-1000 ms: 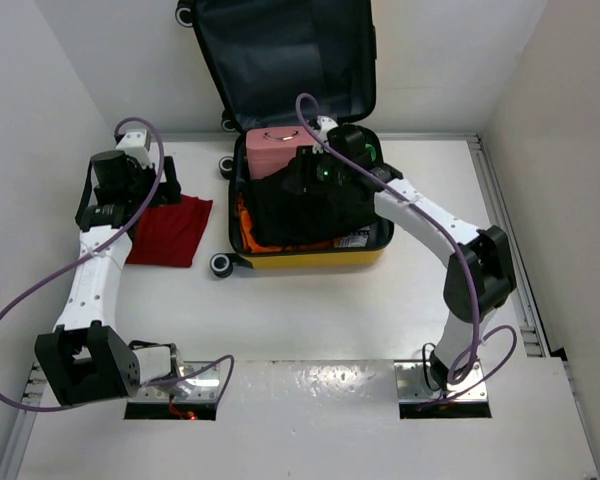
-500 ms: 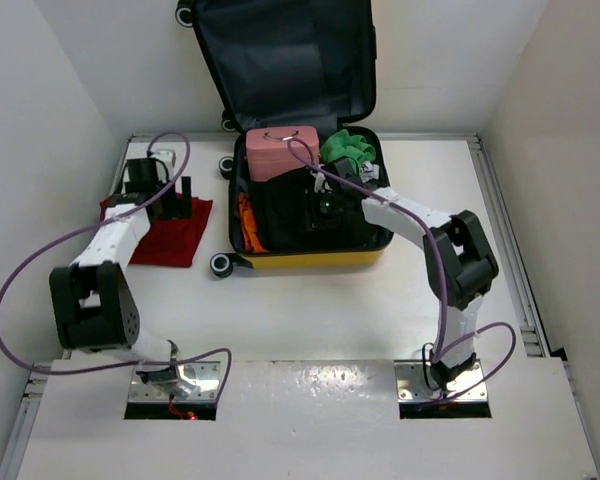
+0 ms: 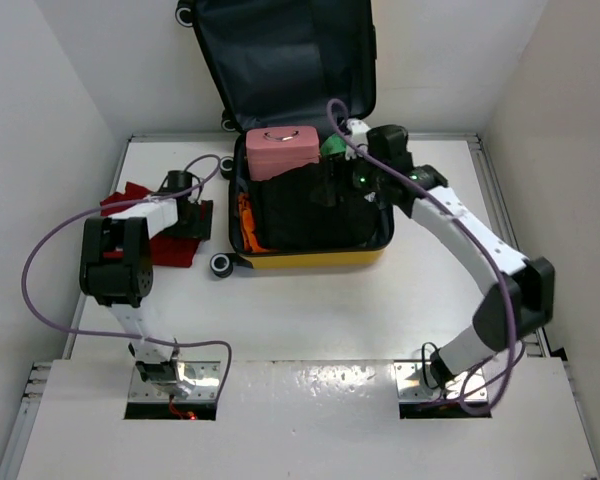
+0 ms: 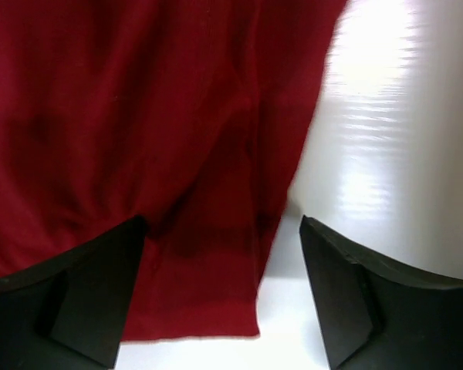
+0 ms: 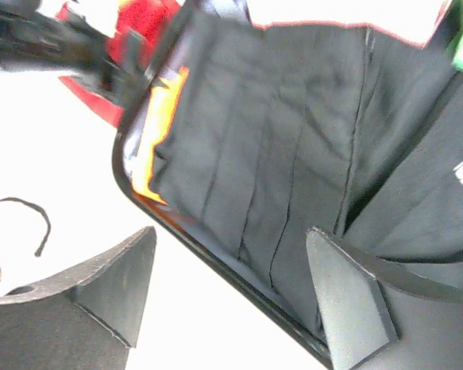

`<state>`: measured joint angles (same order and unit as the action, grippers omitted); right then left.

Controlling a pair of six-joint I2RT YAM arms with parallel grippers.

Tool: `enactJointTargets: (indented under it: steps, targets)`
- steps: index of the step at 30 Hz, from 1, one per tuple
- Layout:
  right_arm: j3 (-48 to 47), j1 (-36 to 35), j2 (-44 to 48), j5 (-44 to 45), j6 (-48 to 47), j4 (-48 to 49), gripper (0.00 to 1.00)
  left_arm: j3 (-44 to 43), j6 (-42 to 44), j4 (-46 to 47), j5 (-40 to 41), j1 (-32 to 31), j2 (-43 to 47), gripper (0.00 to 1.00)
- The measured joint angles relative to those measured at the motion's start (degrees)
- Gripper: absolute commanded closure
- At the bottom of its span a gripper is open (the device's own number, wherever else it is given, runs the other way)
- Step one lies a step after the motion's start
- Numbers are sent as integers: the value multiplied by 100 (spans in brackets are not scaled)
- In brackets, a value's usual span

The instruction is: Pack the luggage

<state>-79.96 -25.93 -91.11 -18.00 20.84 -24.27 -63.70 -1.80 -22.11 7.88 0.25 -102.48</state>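
Note:
The luggage (image 3: 310, 258), a yellow suitcase, lies open at the back with its dark lid (image 3: 280, 50) propped up. Inside are a pink case (image 3: 280, 150), a black garment (image 3: 300, 220), something green (image 3: 332, 147) and an orange item (image 3: 242, 215). My right gripper (image 3: 325, 195) hovers open over the black garment (image 5: 278, 154), well behind the suitcase's front rim (image 5: 185, 231). A red cloth (image 3: 175, 250) lies on the table left of the luggage. My left gripper (image 3: 188, 222) is low over the red cloth (image 4: 139, 116), open (image 4: 224, 285), its fingers straddling the cloth's right edge.
White walls close in on the left and right of the table (image 3: 310, 320). A metal rail (image 3: 500, 220) runs along the right side. A black suitcase wheel (image 3: 220, 263) sticks out at the front left corner. My left arm's elbow (image 3: 115, 265) stands near the red cloth.
My right gripper has pulled back off the black garment and opened wider. My left arm has folded back, with its gripper now low at the red cloth's right edge, slightly narrower.

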Motion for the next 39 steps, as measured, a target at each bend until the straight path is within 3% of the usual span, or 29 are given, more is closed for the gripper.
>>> enactJointTargets:
  steps: [2,6,10,13,19,23,32,39]
  targets:
    - [42,59,385,11,-142,50,18,-76,-68,-4,96,-17,-229,21]
    - [236,195,1019,225,-562,109,18,-291,-153,46,308,-26,-415,45]
    - [623,420,1366,601,-850,37,25,-348,-219,85,398,11,-509,78]
    - [876,678,1493,715,-955,-160,26,-374,-238,79,234,103,-485,90]
    - [1130,1287,1727,758,-1021,-553,26,-496,-544,-280,-614,267,-44,99]
    - [1390,1600,2000,754,-1016,-693,27,-1257,-848,-719,-1023,63,374,100]
    - [1504,2033,2100,723,-916,-848,28,-2938,-1508,-874,-1532,-1840,1117,100]
    - [1504,2205,2094,614,-739,-931,28,-3635,-1996,-916,-1685,-2949,28,100]
